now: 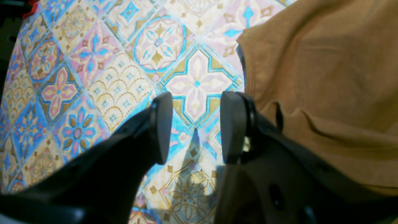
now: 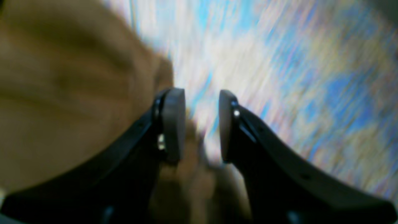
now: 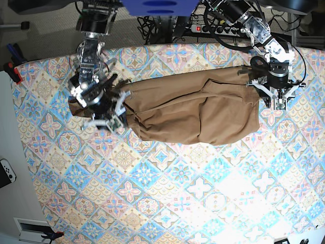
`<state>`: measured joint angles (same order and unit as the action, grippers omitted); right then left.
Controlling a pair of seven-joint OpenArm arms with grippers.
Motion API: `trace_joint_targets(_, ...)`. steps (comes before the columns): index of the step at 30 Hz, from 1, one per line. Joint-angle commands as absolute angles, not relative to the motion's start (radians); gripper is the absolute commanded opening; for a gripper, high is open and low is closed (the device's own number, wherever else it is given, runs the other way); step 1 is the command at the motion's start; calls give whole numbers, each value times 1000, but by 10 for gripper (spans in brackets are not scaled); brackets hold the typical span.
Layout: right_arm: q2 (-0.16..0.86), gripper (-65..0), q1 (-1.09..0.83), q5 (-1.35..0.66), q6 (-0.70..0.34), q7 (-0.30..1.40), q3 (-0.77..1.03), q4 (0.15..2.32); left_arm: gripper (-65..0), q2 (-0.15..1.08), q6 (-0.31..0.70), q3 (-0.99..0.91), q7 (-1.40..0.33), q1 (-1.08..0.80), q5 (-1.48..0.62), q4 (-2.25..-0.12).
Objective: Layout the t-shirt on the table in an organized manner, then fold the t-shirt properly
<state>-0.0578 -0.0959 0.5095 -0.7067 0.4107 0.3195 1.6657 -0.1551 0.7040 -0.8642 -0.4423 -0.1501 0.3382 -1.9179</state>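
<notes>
Patterned cloth of diamond tiles in blue, pink and cream is covering the large tabletop [image 3: 167, 198], which is filling most of the base view. Lying across the upper middle of that frame is the plain tan soft-fabric t-shirt [image 3: 193, 114], bunched and wrinkled, stretching from the upper left towards the upper right.

At the right end of the garment in the base view, the left claw [image 3: 280, 100] is sitting just beside the cloth's edge. In the left wrist view its jaws [image 1: 196, 127] are standing spread, with bare tile pattern [image 1: 93, 77] showing between them; the tan fabric [image 1: 326, 93] is filling the right side of that frame and lying against the outer side of the right-hand finger [image 1: 233, 127].

At the left end of the garment in the base view, the right claw [image 3: 109, 109] is sitting at the fabric's edge. The right wrist view is heavily blurred: its jaws [image 2: 202, 124] are standing apart, tan cloth [image 2: 62, 93] is filling the left of the frame, and some blurred tan is showing low between the fingers, though whether it is being pinched I cannot tell
</notes>
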Motion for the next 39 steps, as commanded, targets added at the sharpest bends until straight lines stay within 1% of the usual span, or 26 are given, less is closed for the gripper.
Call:
trace_joint_targets(1,-54,-473,-81,487,-698,369,318,1684,-401,-157,698,-862,-421,-143,326,-1934)
trace_joint_targets(6,-54,-474,-122,486,-698,367,311,1669,-401,-157,698,-862,-421,-143,326,-1934)
trace_joint_targets(22,-54,-471,-127,490,-698,367,306,1627,-401,-157,698,-862,-421,-143,326,-1934)
trace_joint_targets(30,-54,-478,-130,492,-698,372,232,1626,-401,-157,698,-862,-421,-143,326,-1934)
trace_joint_targets(31,-54,-484,-136,493,-698,372,226,1620,-401,-157,698,-862,-421,-143,326,-1934)
trace_joint_targets(32,-54,-506,-148,507,-698,372,220,1607,-401,-157,698,-862,-421,-143,326,-1934)
trace_joint_targets(33,-54,-544,-156,532,-698,371,209,1592,-401,-157,698,-862,-421,-143,326,-1934)
trace_joint_targets(35,-54,-650,-154,596,-698,371,186,1564,-401,-157,698,-863,-421,-143,326,-1934)
trace_joint_targets(39,-54,-650,-156,653,-698,367,185,1555,-401,-157,698,-863,-421,-143,326,-1934)
